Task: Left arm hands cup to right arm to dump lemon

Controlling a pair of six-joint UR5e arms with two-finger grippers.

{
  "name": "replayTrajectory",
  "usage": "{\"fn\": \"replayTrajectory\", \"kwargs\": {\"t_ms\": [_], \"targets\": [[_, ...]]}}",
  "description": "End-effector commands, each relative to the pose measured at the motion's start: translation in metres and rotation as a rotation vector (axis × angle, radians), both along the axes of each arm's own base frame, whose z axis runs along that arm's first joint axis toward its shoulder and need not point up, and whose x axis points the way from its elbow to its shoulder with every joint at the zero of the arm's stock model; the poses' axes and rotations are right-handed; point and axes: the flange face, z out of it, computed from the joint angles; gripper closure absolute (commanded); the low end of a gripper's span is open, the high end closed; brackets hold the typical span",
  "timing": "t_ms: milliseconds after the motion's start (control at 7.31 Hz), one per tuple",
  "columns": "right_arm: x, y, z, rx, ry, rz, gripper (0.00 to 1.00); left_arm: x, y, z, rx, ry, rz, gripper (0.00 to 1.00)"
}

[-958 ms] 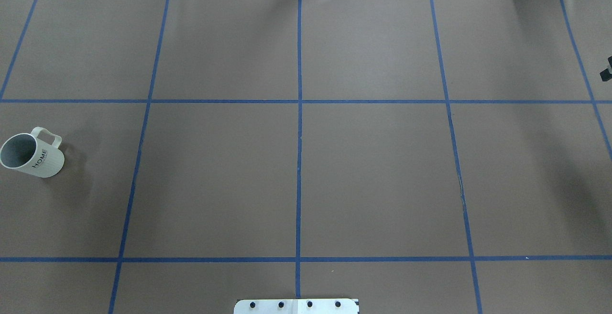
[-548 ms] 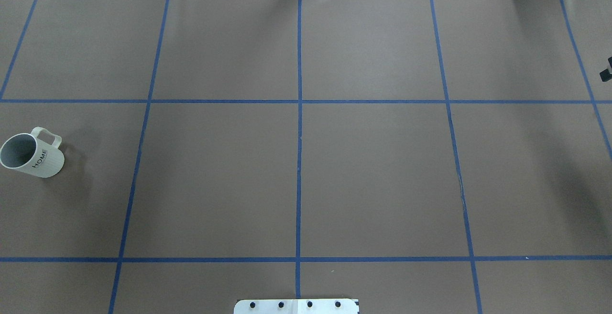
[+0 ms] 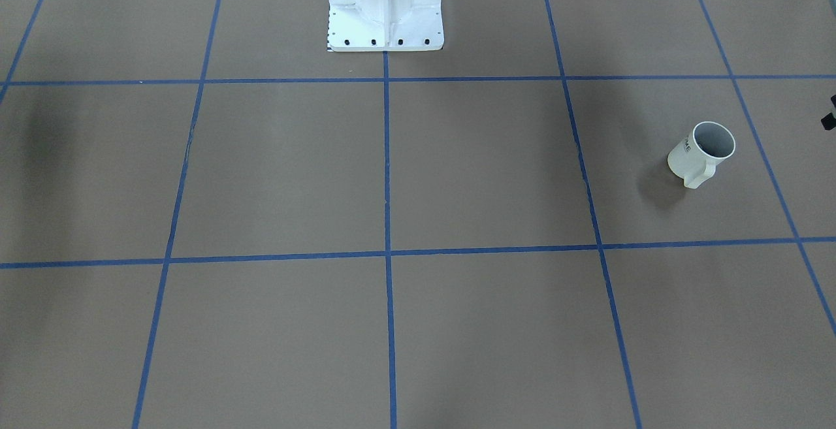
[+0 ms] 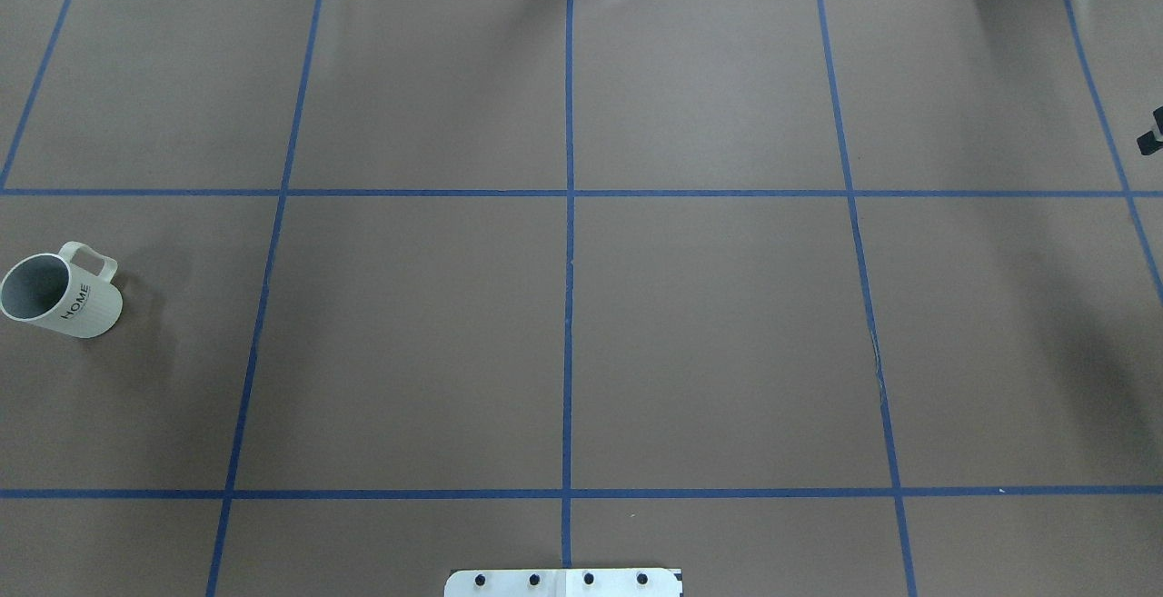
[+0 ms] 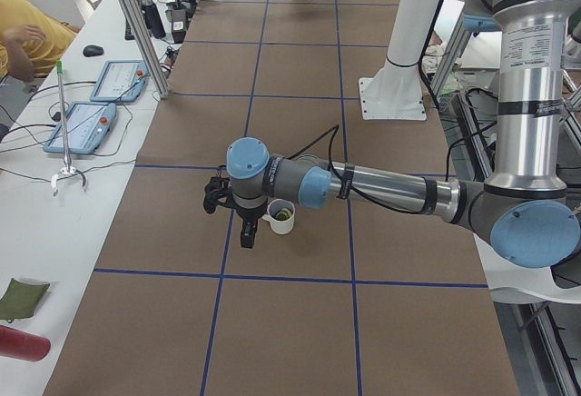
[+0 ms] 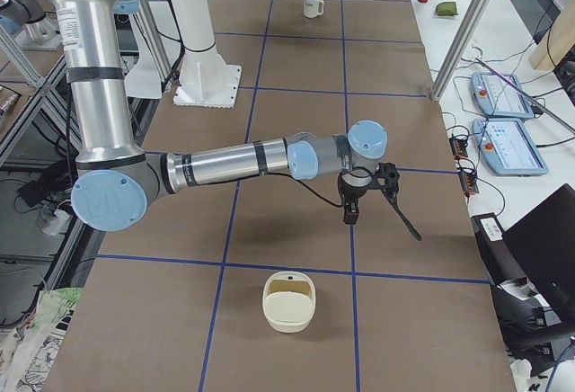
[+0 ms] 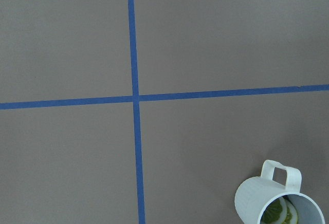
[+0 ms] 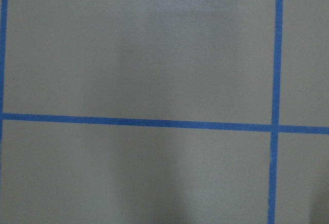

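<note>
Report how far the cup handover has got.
Done: nothing yet. The small white chunky-handled mug stands upright on the brown paper-covered table, with the yellow-green lemon slices inside it.
In hand: the left gripper hovers near the mug, and the wrist view shows no fingers on it.
Left: the grasp, the handover to the right gripper, and the dump.

This was a robotics lab. A table papered in brown was ruled into squares by blue tape, and a white bolted pedestal stood at twelve o'clock in the front-facing view. A silver-and-blue jointed arm reached across it. In the left-end view, a white side bench at nine o'clock carried two control tablets beside aluminium posts. A person's yellow sleeve showed at ten.
</note>
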Motion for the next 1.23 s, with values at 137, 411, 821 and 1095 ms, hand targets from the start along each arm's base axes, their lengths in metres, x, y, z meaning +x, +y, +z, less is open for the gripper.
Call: {"fn": "replayTrajectory", "kwargs": {"t_ms": [137, 411, 821, 1095], "targets": [[-0.049, 0.001, -0.012, 0.106, -0.025, -0.086, 0.0, 0.116, 0.022, -0.004, -0.033, 0.024, 0.073, 0.0], [-0.052, -0.001, -0.014, 0.113, -0.026, -0.092, 0.0, 0.115, 0.041, 0.037, -0.016, -0.022, 0.07, 0.0], [-0.059, 0.001, -0.015, 0.115, -0.027, -0.104, 0.0, 0.118, 0.041, 0.044, -0.042, -0.021, 0.075, 0.0], [-0.059, 0.001, -0.014, 0.113, -0.027, -0.104, 0.0, 0.123, 0.034, 0.043, -0.049, -0.014, 0.074, 0.0]]}}
